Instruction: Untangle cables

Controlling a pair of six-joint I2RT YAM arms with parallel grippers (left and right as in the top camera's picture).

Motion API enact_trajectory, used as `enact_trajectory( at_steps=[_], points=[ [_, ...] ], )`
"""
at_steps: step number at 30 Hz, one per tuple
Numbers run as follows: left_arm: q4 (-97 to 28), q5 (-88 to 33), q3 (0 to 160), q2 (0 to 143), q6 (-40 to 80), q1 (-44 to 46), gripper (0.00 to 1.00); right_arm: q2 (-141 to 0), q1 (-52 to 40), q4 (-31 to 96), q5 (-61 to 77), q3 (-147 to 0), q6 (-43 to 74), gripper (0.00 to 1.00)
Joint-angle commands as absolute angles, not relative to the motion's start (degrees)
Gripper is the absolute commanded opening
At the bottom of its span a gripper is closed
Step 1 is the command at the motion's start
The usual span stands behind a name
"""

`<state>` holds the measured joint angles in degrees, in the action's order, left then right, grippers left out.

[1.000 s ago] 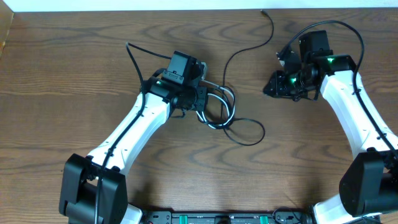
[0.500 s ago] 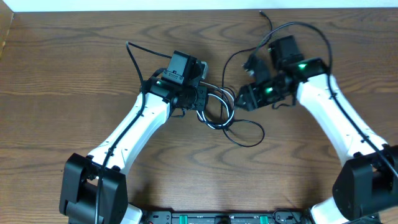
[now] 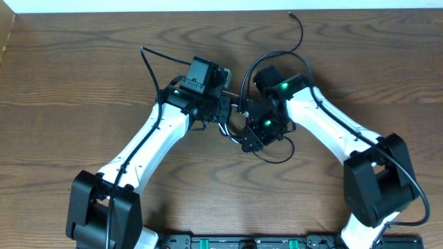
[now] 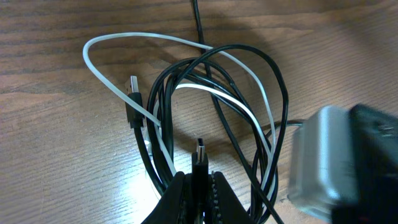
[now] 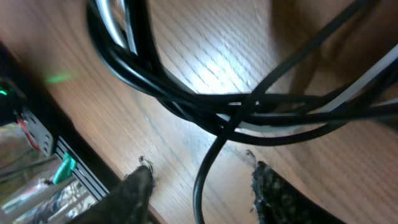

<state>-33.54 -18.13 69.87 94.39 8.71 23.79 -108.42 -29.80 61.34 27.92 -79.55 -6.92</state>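
Note:
The cables (image 3: pixel 239 124) lie tangled at the table's middle: black loops and a white cord (image 4: pixel 118 46), with a USB plug (image 4: pixel 133 106) on a black cable. One black loop (image 3: pixel 277 149) trails toward the front; a black tail (image 3: pixel 299 28) runs to the far edge. My left gripper (image 4: pixel 198 186) is shut on a black cable plug (image 4: pixel 200 155) at the tangle's left side. My right gripper (image 5: pixel 199 180) is open just over the tangle's right side (image 3: pixel 252 138), with one black strand (image 5: pixel 208 168) running between its fingers.
A brown wooden table (image 3: pixel 83 69). The right gripper's body (image 4: pixel 336 162) shows blurred at the right of the left wrist view, very close to the left gripper. A thick black arm wire (image 3: pixel 149 66) loops over the right arm.
My right arm has swung left from the table's right side onto the cable tangle, close to the left gripper. The left arm has not moved.

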Motion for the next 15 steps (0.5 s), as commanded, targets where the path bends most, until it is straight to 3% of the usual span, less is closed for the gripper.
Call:
enact_trajectory(
  at_steps=[1, 9, 15],
  points=[
    [-33.78, -18.96, 70.08, 94.3, 7.75, 23.73, 0.08, -109.95, -30.41, 62.41, 25.78, -79.37, -7.75, 0.44],
    [-33.8, -18.98, 70.08, 94.3, 7.77, 23.73, 0.07, -109.95, -30.41, 62.19, 23.9, -79.33, -5.98, 0.23],
    [-33.8, -19.0, 70.08, 94.3, 8.19, 23.73, 0.07, -109.95, -30.44, 61.25, 23.94, -79.02, -5.82, 0.15]
  ],
)
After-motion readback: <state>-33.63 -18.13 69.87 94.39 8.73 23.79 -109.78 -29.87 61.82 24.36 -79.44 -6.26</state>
